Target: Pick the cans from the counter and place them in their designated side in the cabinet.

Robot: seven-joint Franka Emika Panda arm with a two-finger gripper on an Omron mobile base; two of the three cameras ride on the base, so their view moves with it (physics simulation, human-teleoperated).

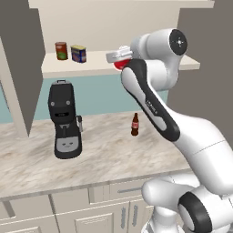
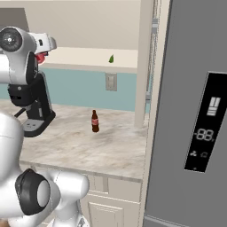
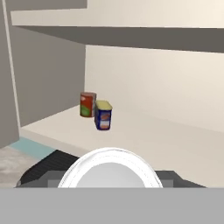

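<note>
Gripper [image 1: 119, 58] raised to shelf height, clamped on the red can [image 1: 120, 64], white lid filling the bottom of the hand view. Held just off the front edge of the cabinet [image 1: 191, 63] shelf board, roughly at the middle of its length. Can's long axis hard to judge; in the hand view the lid faces the camera.

Ahead and to the left along the shelf, toward the left side panel: blue can [image 3: 103, 115] with yellow top, upright, already in place, just beside a dark red can [image 3: 87, 104] nearer the back wall. Well apart from the held can.

Likely next: carry forward over the board's front edge and set down on a bare stretch of shelf.

Below on the table [image 1: 104, 150]: coffee machine [image 1: 64, 120] near the left, small brown bottle [image 1: 134, 124] toward the back edge.
</note>
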